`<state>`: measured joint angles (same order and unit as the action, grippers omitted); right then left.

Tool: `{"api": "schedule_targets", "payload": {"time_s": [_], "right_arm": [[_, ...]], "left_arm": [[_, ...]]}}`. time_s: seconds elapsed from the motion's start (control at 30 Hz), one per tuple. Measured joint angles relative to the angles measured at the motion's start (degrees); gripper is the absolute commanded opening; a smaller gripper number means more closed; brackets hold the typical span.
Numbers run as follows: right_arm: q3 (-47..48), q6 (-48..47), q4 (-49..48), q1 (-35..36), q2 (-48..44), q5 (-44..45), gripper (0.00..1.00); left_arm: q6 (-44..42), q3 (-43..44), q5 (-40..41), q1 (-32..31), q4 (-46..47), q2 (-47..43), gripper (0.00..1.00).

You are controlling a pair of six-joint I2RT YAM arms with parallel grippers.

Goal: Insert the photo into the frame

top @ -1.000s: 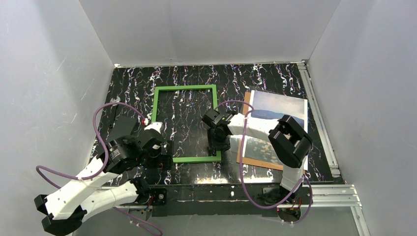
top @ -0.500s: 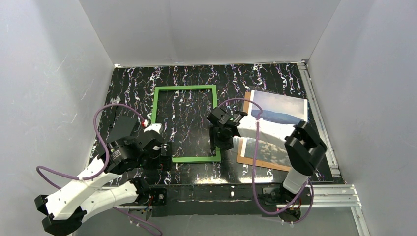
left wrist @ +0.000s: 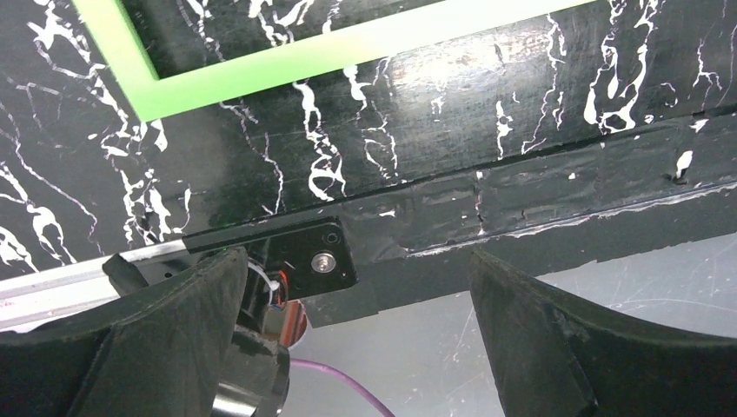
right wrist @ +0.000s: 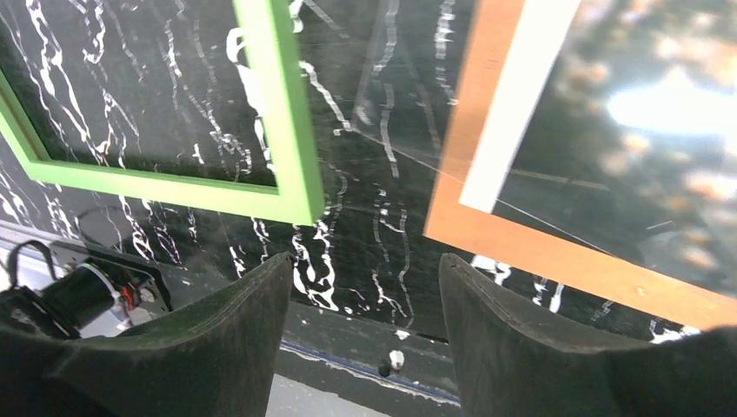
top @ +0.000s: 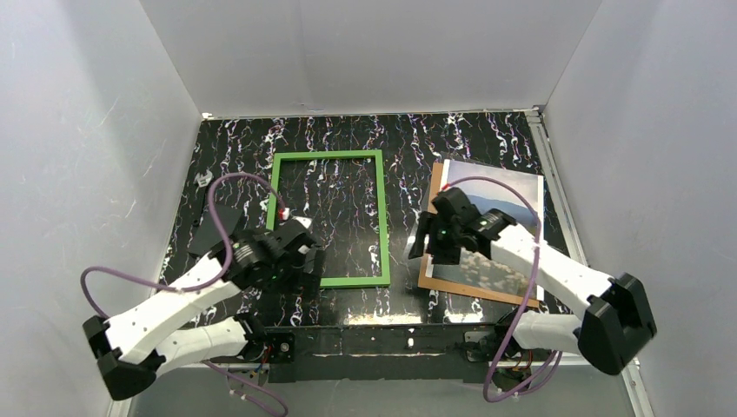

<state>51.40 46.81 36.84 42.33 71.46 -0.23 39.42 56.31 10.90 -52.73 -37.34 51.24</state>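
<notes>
Nothing is fitted yet: the photo [top: 500, 193] lies face up on the brown backing board [right wrist: 482, 87] at the right of the desk [top: 408, 143], apart from the empty green frame [top: 328, 155] lying flat. Lifting and seating it remain. One photo, one frame, one board. The left hand [left wrist: 356, 261] gapes wide, empty; the right hand [right wrist: 361, 265], parted, holds nothing near the board's edge.

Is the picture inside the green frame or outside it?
Outside. The frame shows only tabletop through it; the photo lies on a brown board beside it.
</notes>
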Motion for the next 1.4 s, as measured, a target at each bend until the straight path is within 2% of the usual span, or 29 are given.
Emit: {"api": "schedule_targets", "payload": {"time_s": [0.23, 0.63, 0.87, 1.4], "right_arm": [[-8.85, 0.22, -1.11, -12.52, -9.90, -4.55, 0.73], [-9.11, -0.04, 4.17, -26.08, -13.90, -2.56, 0.71], [-9.11, 0.15, 6.75, -31.78, -18.23, 0.74, 0.70], [-10.29, -1.09, 11.06, -47.63, -20.39, 6.16, 0.62]], "left_arm": [[-5.05, 4.42, -3.56, 0.00, 3.72, 13.70, 1.00], [-8.96, 17.97, -10.29, 0.00, 11.89, 34.32, 1.00], [-8.28, 26.03, -15.37, 0.00, 16.92, 46.12, 1.00], [-3.39, 34.84, -27.23, 0.02, 33.22, 62.90, 1.00]]}}
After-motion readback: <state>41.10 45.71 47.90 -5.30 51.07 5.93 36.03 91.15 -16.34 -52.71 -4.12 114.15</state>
